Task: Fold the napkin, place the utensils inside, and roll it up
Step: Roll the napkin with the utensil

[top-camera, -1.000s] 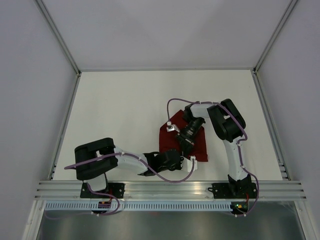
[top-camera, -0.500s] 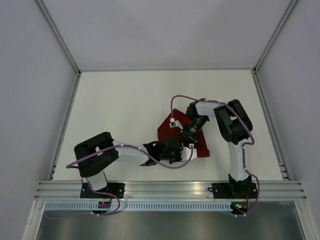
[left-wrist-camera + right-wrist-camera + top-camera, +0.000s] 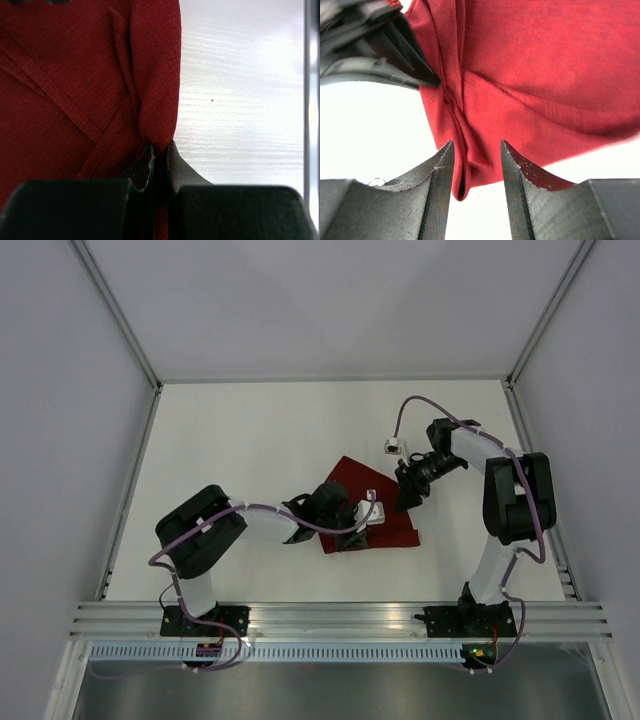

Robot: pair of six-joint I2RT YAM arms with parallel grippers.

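The dark red napkin [image 3: 396,532] lies folded and creased on the white table, right of centre. My left gripper [image 3: 352,537] is shut on a raised fold at the napkin's edge [image 3: 155,100], with the cloth pinched between the jaws [image 3: 161,147]. My right gripper [image 3: 406,503] is open and empty. It hovers at the napkin's right end, its fingertips [image 3: 445,160] either side of a rolled corner of the napkin [image 3: 530,75] without closing on it. The left gripper's black fingers also show in the right wrist view [image 3: 375,55]. The fork is out of view.
The white table [image 3: 250,440] has grey walls on three sides and a metal rail [image 3: 340,618] along the near edge. Purple cables [image 3: 420,405] loop off both arms above the napkin.
My right arm has swung off the napkin to the right and back, now open at its right end. My left gripper has moved farther in over the napkin, holding its fold.
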